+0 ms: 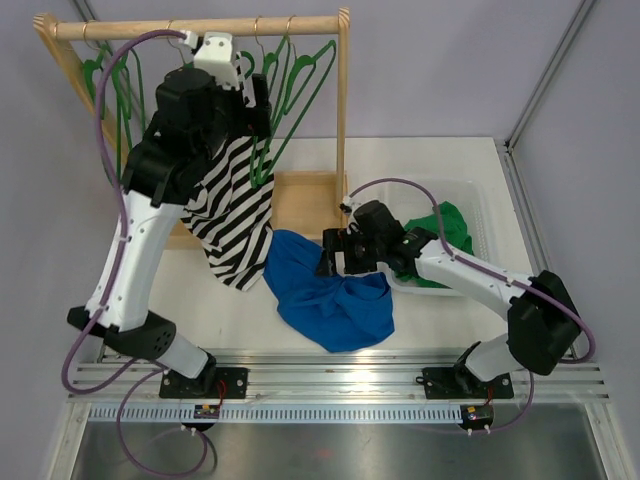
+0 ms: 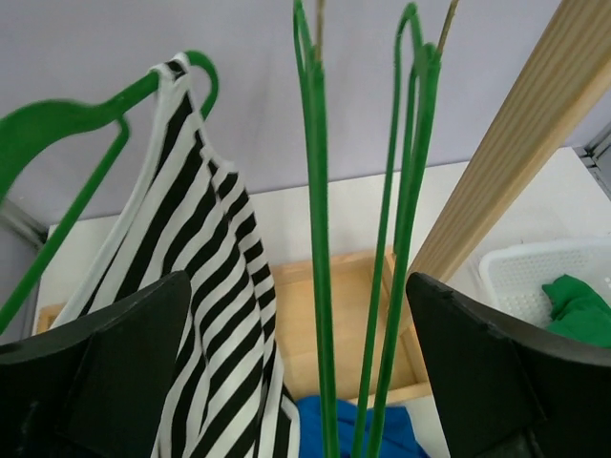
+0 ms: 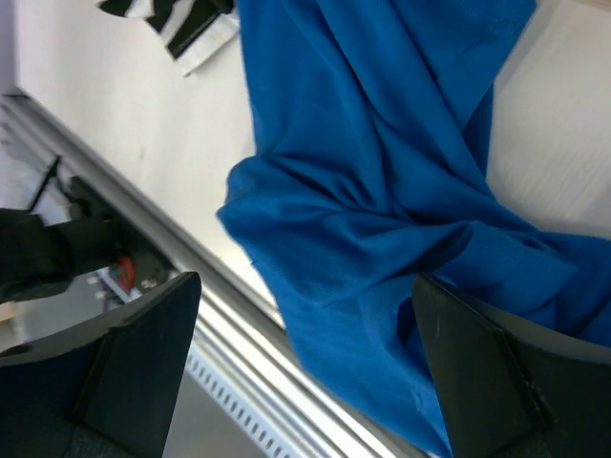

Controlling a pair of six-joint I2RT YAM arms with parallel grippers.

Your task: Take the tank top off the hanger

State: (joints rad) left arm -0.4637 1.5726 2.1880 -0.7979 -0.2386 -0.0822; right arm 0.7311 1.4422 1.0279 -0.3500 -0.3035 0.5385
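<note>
The black-and-white striped tank top [image 1: 237, 210] hangs from a green hanger [image 2: 59, 122] on the wooden rack [image 1: 200, 27]. One strap [image 2: 175, 74] loops over the hanger's shoulder, and the hem drapes down onto the table. My left gripper [image 1: 255, 108] is raised beside the rack and stands open [image 2: 296, 281]. The striped cloth [image 2: 205, 258] lies against its left finger, and empty green hangers [image 2: 315, 239] pass between its fingers. My right gripper [image 1: 330, 255] hovers open [image 3: 305, 279] over a blue garment [image 3: 382, 172], holding nothing.
The blue garment [image 1: 330, 295] lies crumpled on the table in front of the rack's wooden base tray [image 1: 305, 200]. A white basket [image 1: 485, 205] at the right holds a green garment [image 1: 442, 222]. Several empty green hangers [image 1: 295, 80] hang on the rail. The rack's right post [image 2: 516, 162] is close by.
</note>
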